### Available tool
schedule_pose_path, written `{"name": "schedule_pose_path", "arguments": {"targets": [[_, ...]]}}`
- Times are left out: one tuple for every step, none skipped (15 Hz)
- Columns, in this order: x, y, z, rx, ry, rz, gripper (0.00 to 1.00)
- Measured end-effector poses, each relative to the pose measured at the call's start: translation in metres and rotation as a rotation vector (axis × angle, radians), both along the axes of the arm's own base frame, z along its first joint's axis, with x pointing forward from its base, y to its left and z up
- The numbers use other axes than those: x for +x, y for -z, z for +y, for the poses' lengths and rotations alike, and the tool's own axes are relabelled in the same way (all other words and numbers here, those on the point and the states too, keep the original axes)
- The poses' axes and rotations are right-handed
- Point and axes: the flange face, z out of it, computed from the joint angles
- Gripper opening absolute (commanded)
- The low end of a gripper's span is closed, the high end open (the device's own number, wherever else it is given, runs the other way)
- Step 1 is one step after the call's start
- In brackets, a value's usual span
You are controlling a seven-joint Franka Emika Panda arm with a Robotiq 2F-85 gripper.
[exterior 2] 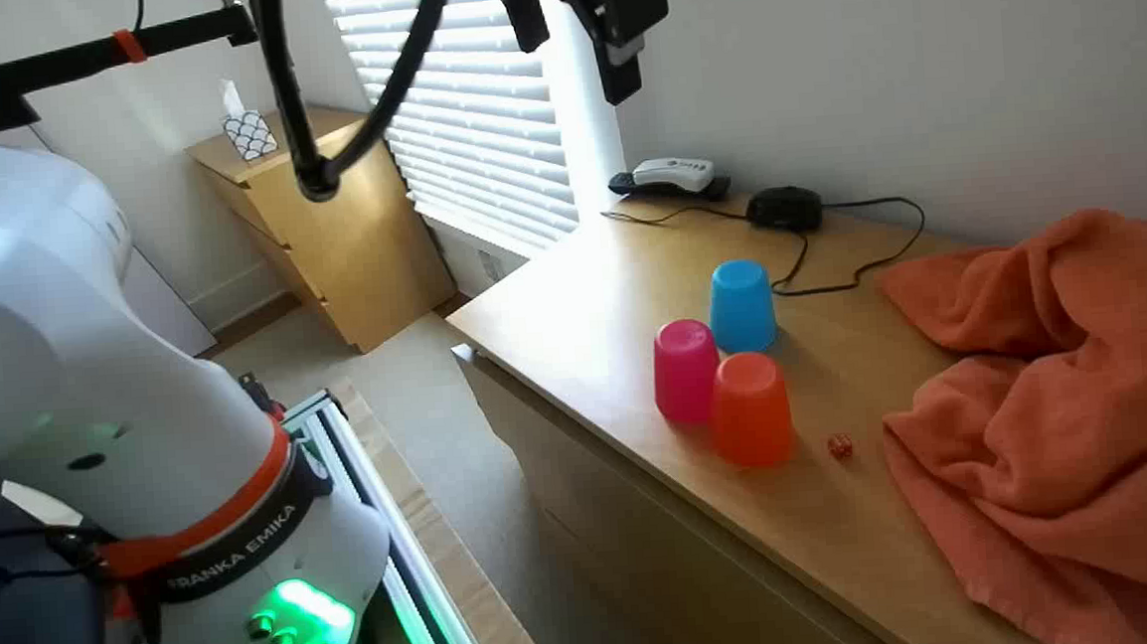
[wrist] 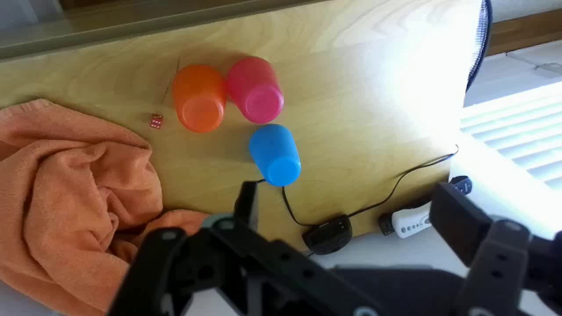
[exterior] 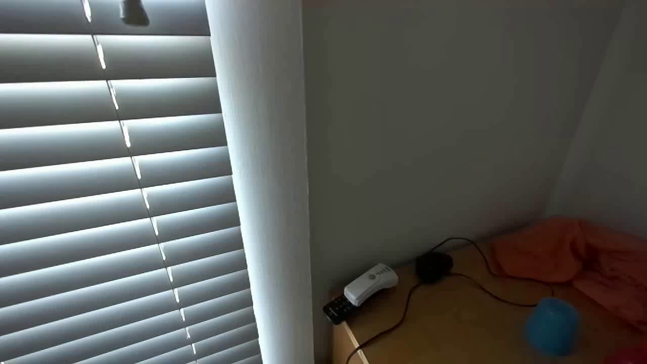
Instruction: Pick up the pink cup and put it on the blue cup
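Wrist view: well beyond the spread, empty fingers point(wrist: 457, 221), the pink cup point(wrist: 256, 91) should prove light, stiff and slick, best pinched across its upper sides.

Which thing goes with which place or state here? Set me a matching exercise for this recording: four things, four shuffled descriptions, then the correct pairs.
Column one
1. Pink cup
2. Red die
3. White device
4. Gripper

Column two
A. Lying on top of the black remote
B. Open, holding nothing
C. Upside down, close beside the orange cup
D. Between the orange cup and the towel

Pairs: 1-C; 2-D; 3-A; 4-B
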Motion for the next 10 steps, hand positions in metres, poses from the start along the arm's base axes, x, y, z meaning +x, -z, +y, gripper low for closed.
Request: {"name": "schedule_pose_path", "arguments": {"targets": [[0.0,0.0,0.0,0.0,0.0,0.0,1.0],[0.0,-0.0001,0.0,0.0,0.0,0.0,1.0],[0.0,-0.0001,0.0,0.0,0.0,0.0,1.0],[0.0,-0.0001,0.0,0.0,0.0,0.0,1.0],[0.0001,-0.0001,0.0,0.0,0.0,0.0,1.0],[0.0001,-0.0001,0.0,0.0,0.0,0.0,1.0],[0.0001,-0.0001,0.0,0.0,0.0,0.0,1.0],[0.0002,-0.0002,0.0002,-0.001,0.0,0.0,1.0],[0.0012,0.0005,0.0005,-0.003,0.003,0.002,1.0],[0.0045,0.0029,0.0006,-0.008,0.014,0.002,1.0]]}}
